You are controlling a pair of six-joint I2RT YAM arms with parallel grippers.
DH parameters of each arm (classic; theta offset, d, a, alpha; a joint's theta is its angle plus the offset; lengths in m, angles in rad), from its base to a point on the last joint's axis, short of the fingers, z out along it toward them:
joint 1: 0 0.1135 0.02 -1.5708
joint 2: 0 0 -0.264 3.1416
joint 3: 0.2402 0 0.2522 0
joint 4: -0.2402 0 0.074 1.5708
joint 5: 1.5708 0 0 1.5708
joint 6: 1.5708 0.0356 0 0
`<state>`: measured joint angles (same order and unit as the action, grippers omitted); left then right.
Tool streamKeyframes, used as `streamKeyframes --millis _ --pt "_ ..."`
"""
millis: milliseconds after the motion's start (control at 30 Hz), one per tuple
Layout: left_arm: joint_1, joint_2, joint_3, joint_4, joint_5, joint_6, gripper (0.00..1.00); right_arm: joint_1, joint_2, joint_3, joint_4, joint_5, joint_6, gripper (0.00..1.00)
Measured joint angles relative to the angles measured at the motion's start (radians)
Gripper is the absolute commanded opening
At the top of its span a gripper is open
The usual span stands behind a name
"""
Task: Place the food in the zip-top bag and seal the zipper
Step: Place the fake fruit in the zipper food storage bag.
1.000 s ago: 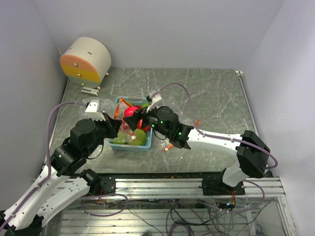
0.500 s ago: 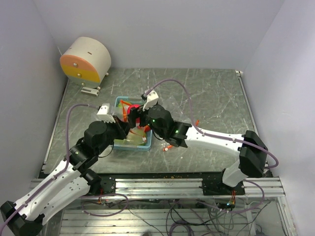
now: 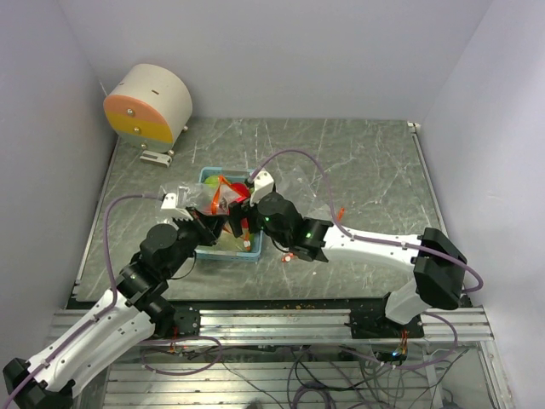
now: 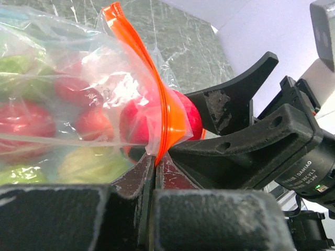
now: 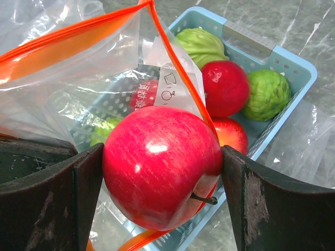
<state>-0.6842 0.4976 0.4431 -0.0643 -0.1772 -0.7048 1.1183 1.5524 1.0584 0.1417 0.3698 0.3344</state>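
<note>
The light blue tray (image 5: 293, 63) holds two green cabbage heads (image 5: 268, 94) and red apples (image 5: 225, 86). Over the tray, the right hand (image 5: 162, 209), spread wide, grips a red apple (image 5: 162, 162) at the open mouth of the zip-top bag (image 5: 78, 83). The left hand (image 4: 155, 172), fully closed, pinches the orange zipper strip (image 4: 162, 115). The bag's printed label (image 5: 167, 89) is unreadable; the right arm's housing (image 4: 282, 136) reads "DAMIAO".
</note>
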Motion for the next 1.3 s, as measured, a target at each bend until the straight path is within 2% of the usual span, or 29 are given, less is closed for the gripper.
streamKeyframes --millis 133,200,467,667,833,967,1133,1300 --pt "0.000 0.018 0.002 0.000 -0.007 -0.007 0.07 -0.008 0.005 0.001 0.010 -0.009 -0.011 0.92" --pt "0.000 0.026 0.002 -0.004 -0.012 -0.008 0.07 -0.010 0.016 0.002 0.016 -0.012 -0.014 1.00" --pt "0.000 0.031 0.002 -0.016 -0.025 -0.009 0.07 -0.015 0.023 0.000 0.025 -0.018 -0.028 1.00" --pt "0.000 0.048 0.002 -0.022 -0.037 -0.011 0.07 -0.010 -0.065 -0.027 0.015 -0.023 -0.033 1.00" --pt "0.000 0.050 0.002 -0.024 -0.036 -0.013 0.07 -0.013 -0.146 -0.036 0.009 -0.021 0.000 0.88" --pt "0.000 0.039 0.012 -0.039 -0.036 -0.012 0.07 -0.093 -0.174 -0.083 0.009 -0.075 0.055 0.79" --pt "0.000 0.021 0.050 -0.054 -0.036 -0.010 0.07 -0.206 -0.154 -0.154 0.010 -0.218 0.121 0.76" --pt "0.000 -0.001 0.068 -0.057 -0.036 -0.010 0.07 -0.210 -0.096 -0.155 0.046 -0.333 0.150 0.74"
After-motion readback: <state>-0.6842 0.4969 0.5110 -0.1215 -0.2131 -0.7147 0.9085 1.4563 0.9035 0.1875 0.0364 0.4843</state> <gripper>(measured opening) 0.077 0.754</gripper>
